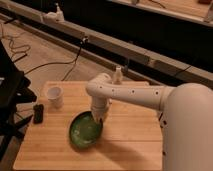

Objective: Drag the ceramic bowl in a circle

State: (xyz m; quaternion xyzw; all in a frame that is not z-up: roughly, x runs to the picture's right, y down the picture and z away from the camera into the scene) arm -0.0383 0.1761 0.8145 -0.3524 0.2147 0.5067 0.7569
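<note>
On the near left of the wooden table [131,146], the ceramic bowl [84,133] is seen mouth upward; the gripper [100,117] is placed at its far right rim, its hold not discernible.

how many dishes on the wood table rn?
2. Green bowl near the front middle, the hand at its far right rim; white cup at the left, farther back. The arm might hide something small.

1 wooden table [125,147]. 1 white cup [55,96], upright, view-left side of table. 1 small dark obj. [38,113] just beside cup, nearer table edge. 1 white bottle [118,75] at far edge.
</note>
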